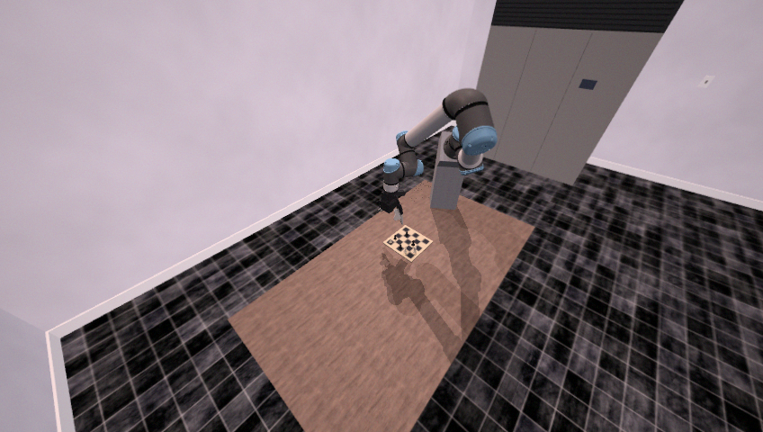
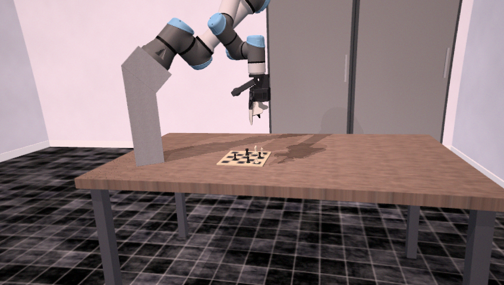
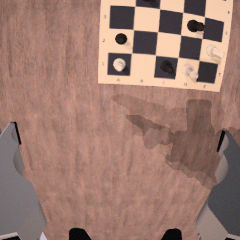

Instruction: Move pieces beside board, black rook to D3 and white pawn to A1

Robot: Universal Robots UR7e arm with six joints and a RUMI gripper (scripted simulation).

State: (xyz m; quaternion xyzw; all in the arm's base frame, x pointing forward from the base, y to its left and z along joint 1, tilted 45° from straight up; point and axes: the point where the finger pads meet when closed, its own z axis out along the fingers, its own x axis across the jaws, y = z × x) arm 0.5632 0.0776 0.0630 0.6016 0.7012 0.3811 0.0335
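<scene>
The white pawn (image 3: 119, 64) (image 2: 257, 161) stands upright on A1, inside its dark square. The black rook (image 2: 246, 152) (image 3: 194, 25) (image 1: 412, 243) stands upright on D3. My gripper (image 3: 120, 128) (image 2: 255, 120) is open and empty. It hangs high above the table, with both fingers short of the board's rank 1 edge in the wrist view. The chessboard (image 3: 160, 84) (image 2: 222, 164) is cut off at the top of the wrist view.
A black piece (image 3: 121, 38) stands on A2, another black piece (image 3: 167, 66) on C1. White pieces stand on D1 (image 3: 189, 71) and E2 (image 3: 214, 51). Another black piece (image 2: 235, 157) is on B4. The wooden table (image 2: 371, 165) bears the board and arm pedestal (image 2: 145, 123).
</scene>
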